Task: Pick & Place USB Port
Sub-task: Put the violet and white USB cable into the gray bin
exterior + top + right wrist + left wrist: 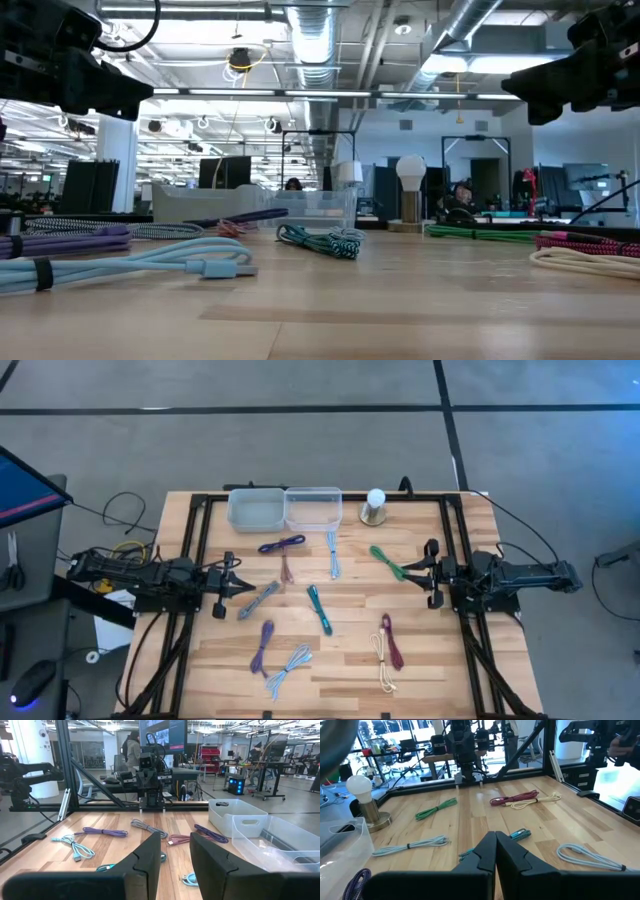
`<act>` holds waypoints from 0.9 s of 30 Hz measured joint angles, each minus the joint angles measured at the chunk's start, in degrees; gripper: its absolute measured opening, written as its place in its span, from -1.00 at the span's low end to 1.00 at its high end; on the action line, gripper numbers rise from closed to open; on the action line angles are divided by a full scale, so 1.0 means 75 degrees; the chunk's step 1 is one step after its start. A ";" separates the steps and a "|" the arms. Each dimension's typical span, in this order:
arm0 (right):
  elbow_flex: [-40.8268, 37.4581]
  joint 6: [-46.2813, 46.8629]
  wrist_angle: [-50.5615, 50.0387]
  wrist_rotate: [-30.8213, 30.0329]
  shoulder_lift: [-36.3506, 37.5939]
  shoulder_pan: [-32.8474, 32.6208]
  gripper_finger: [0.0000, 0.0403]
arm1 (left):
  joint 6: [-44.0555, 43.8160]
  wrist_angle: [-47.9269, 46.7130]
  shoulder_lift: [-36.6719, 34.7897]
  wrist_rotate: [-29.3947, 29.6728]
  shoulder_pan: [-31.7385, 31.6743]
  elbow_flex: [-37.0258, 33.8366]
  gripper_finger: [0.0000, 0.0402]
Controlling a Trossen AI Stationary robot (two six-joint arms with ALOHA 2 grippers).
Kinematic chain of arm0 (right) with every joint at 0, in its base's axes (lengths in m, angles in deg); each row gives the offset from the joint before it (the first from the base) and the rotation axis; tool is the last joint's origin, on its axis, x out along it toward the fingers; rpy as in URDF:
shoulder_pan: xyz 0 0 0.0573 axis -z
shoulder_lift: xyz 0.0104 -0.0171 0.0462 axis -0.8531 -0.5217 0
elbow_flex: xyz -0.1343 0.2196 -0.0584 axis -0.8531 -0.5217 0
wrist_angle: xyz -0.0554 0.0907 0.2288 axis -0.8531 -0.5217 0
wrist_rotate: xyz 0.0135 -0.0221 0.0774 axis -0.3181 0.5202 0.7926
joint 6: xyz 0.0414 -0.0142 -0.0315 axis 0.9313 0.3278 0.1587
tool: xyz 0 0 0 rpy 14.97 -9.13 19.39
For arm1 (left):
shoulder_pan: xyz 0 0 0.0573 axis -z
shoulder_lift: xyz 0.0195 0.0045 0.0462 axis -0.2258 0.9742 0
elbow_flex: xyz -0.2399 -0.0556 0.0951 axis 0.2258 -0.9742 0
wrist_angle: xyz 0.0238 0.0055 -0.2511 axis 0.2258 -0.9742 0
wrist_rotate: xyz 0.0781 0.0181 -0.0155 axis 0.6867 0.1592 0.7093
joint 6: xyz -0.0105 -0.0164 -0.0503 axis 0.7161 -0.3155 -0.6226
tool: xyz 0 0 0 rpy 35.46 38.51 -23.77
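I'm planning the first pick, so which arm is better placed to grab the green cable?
Probably the right. In the high view the right hand is open beside the green cable, while the left hand, shut, sits across the table near the grey cable.

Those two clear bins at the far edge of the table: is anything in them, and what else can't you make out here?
- Clear bins: both look empty in the high view; in the right wrist view the picture's edge cuts one off.
- Cable plugs, e.g. teal cable: too small in the high view to tell connector types.
- Left tool: shut; its own fingers hide the table just ahead.
- Right tool: open; holds nothing.
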 joint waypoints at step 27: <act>0.0000 0.0001 0.0141 -0.0003 0.0000 0.0000 -0.52 | -0.0008 0.0281 0.0002 0.0001 0.0002 0.0000 -0.97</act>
